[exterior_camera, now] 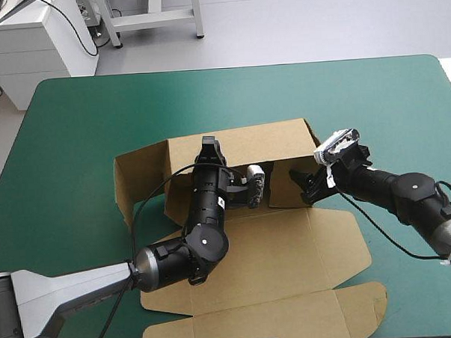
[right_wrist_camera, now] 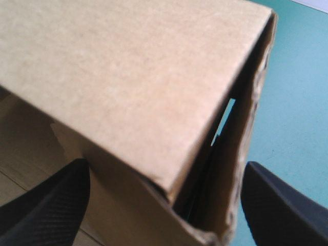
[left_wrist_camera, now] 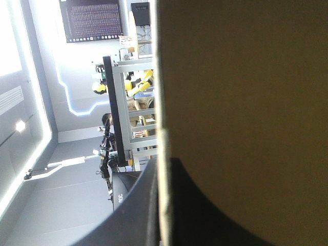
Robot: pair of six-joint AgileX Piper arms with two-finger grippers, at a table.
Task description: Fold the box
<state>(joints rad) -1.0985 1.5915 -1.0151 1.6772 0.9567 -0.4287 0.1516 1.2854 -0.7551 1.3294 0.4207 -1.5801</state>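
the box [exterior_camera: 303, 240] is a cut sheet of brown board, half raised, near the middle of the table [exterior_camera: 96, 122]. its far wall stands upright with side flaps bent forward; the rest lies flat toward the near edge.

One brown box [exterior_camera: 289, 248], just the single one, no spare board lying around that I can spot. It sits on one table [exterior_camera: 96, 115] with the teal-green cover. Grippers: two, one left gripper [exterior_camera: 209, 149] and one right gripper [exterior_camera: 306, 189]. The right one has two black fingers [right_wrist_camera: 46, 205], both plain in its wrist view. The left one has two as well, one on each side of the board. That's four fingers total. Raised walls on the box: at least two, can't pin down more.
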